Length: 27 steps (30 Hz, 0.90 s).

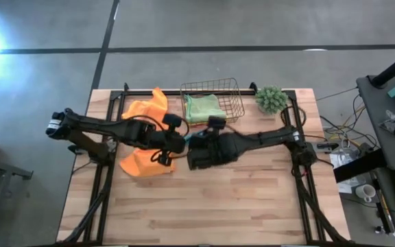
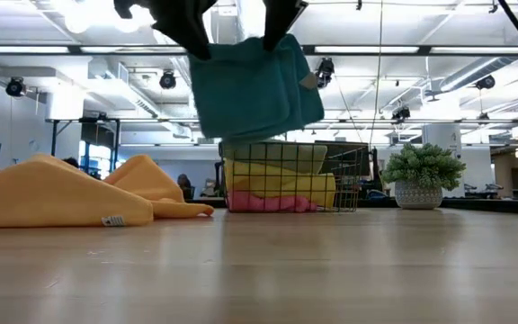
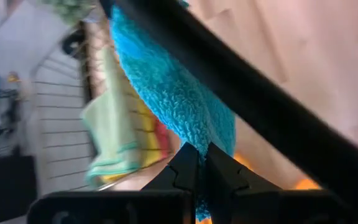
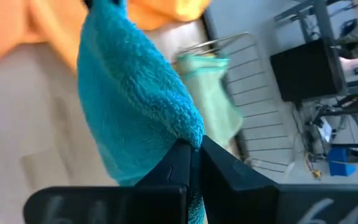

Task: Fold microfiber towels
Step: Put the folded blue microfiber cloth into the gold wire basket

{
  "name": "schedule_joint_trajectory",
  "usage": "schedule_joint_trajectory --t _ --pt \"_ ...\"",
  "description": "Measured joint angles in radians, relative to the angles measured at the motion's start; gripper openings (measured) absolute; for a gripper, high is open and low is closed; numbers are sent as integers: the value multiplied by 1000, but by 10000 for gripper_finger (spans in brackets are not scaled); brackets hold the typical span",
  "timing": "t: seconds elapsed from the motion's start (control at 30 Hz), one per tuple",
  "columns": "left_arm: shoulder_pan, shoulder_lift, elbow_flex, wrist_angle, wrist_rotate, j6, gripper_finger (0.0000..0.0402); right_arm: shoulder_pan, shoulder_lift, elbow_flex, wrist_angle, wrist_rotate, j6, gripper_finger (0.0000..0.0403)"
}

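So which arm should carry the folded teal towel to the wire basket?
Probably both together: both hands, left and right, pinch the teal towel in the air.

Wire basket (image 1: 233,90), fuzzy plant (image 1: 271,99), wood table (image 1: 238,206)

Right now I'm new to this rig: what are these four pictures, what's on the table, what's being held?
Two dark robot arms work at a wooden table. One camera looks straight down, one sits at table height, and one rides on each wrist. Both grippers, left and right, are shut on a teal towel, holding it in the air between them. Two orange towels lie on the table's left side. A wire basket at the back holds a light green towel on top, with yellow and pink ones underneath. A small green plant stands beside the basket.
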Motion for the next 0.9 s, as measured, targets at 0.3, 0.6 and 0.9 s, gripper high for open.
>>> schedule_joint_trajectory --t 0.3,0.6,0.9 --pt "140 1 56 92 -41 164 0 -142 -80 0 46 12 -183 11" --pt "320 40 74 237 -40 328 0 -337 -89 0 95 -54 -374 11" --pt "461 137 85 339 -36 448 0 -539 -89 -23 224 -259 -585 11"
